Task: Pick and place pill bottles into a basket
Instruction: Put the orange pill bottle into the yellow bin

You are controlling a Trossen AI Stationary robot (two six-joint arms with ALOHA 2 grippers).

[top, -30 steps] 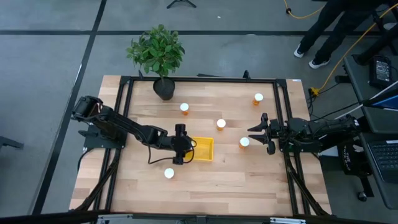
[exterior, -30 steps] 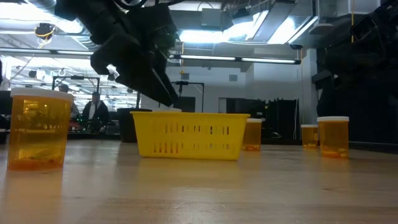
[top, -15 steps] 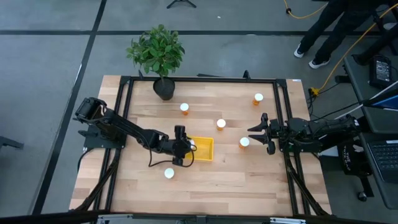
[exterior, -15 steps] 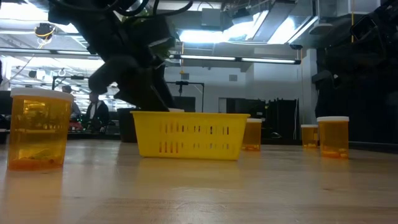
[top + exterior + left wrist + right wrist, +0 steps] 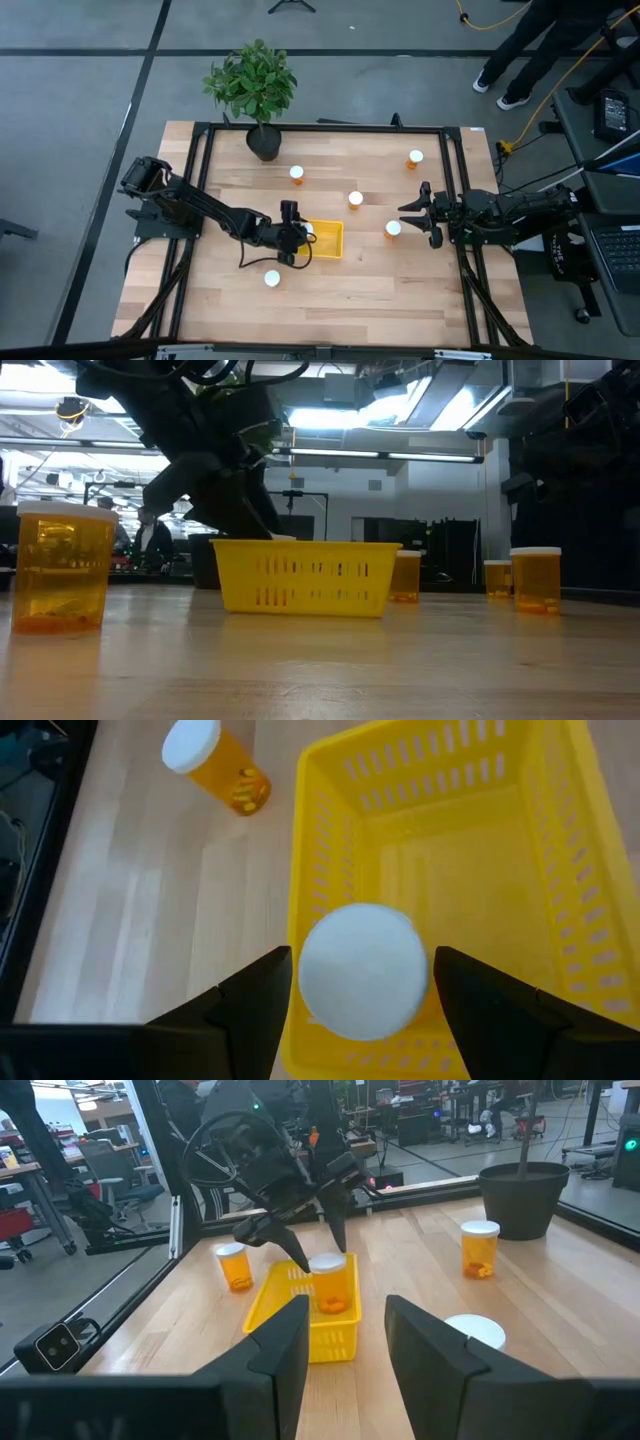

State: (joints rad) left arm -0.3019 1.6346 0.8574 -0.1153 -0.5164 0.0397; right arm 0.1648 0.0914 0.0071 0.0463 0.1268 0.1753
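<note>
The yellow basket [image 5: 328,240] sits mid-table. My left gripper [image 5: 296,233] points down over the basket's left end, its fingers on either side of a pill bottle [image 5: 331,1287] standing upright inside the basket; its white cap [image 5: 362,970] shows between the fingers. Other bottles stand on the table: two [image 5: 297,173] [image 5: 355,198] beyond the basket, one [image 5: 415,156] at the far right, and one [image 5: 271,278] near the front. My right gripper [image 5: 420,218] is open and empty at the right, just right of another bottle [image 5: 393,228]. My left gripper has the bottle's top between its two fingers [image 5: 272,982], at the cap's rim [image 5: 305,970], coming from above and pointing down. The bottle stands upright inside the basket, at its left end. The low view's basket wall hides whether the base rests on the floor.
A dark pot with a green plant [image 5: 262,140] stands at the far edge. A black frame [image 5: 455,190] runs round the table. In the low view one bottle [image 5: 60,565] stands close at the left and others [image 5: 535,580] at the right. A person stands beyond the far right corner [image 5: 520,50].
My left gripper has gone down with the bottle into the left end of the basket and then stayed still. My right gripper has kept still.
</note>
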